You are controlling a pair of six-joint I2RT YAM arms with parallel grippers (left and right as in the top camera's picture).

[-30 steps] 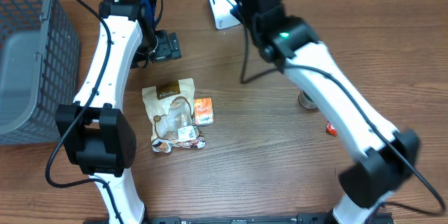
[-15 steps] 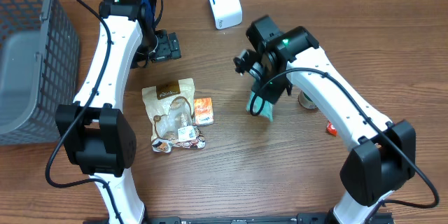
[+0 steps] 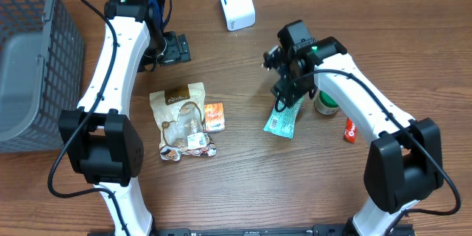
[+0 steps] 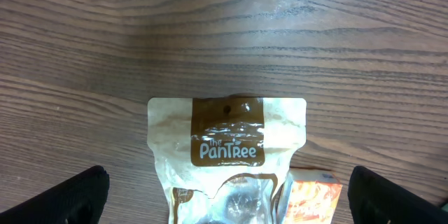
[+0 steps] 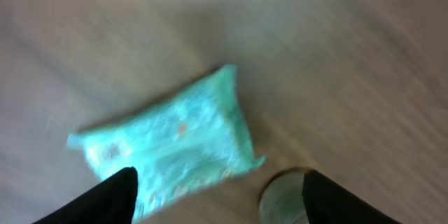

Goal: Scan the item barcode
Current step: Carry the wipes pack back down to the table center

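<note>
Right wrist view: teal packet (image 5: pixel 168 143) flat on tabletop (image 5: pixel 350 42), left of centre.
Right gripper (image 5: pixel 218 178) spread wide, holding nothing; packet looks light, soft, slippery: pinch a short edge.

Left arm (image 3: pixel 122 59) stretched toward the far edge, left gripper (image 4: pixel 234 196) facing down, jaws spread wide. Right arm (image 3: pixel 361 110) folded in over mid-table — right gripper (image 5: pixel 224 196) facing down, fingers well apart.

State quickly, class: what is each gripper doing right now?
Left gripper: open, holding nothing.
Right gripper: open, teal packet lying free below it.
</note>
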